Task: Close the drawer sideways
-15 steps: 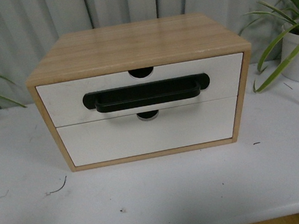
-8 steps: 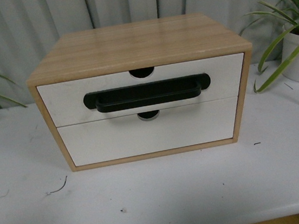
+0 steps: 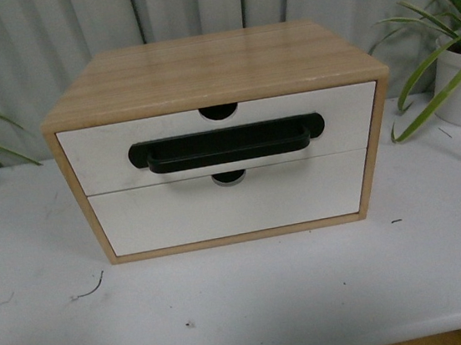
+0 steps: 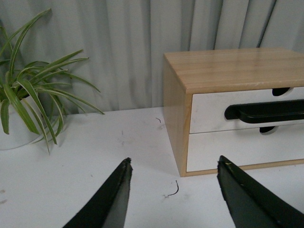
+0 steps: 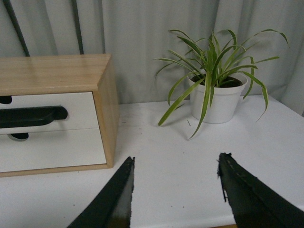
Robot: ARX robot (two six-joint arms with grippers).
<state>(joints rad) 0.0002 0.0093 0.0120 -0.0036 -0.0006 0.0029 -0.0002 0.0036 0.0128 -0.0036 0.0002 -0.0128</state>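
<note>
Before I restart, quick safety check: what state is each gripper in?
Left gripper: open, holding nothing.
Right gripper: open, holding nothing.

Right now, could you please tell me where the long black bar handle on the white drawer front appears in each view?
Front: long black bar handle, centred on upper drawer.
Left wrist: handle, partly cut off.
Right wrist: handle, partly cut off.
Shared landmark: light wood cabinet top.

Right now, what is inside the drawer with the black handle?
Its inside is hidden: the drawer looks pushed into the wooden cabinet. Only its white front, black bar handle and a dark half-round notch show.
</note>
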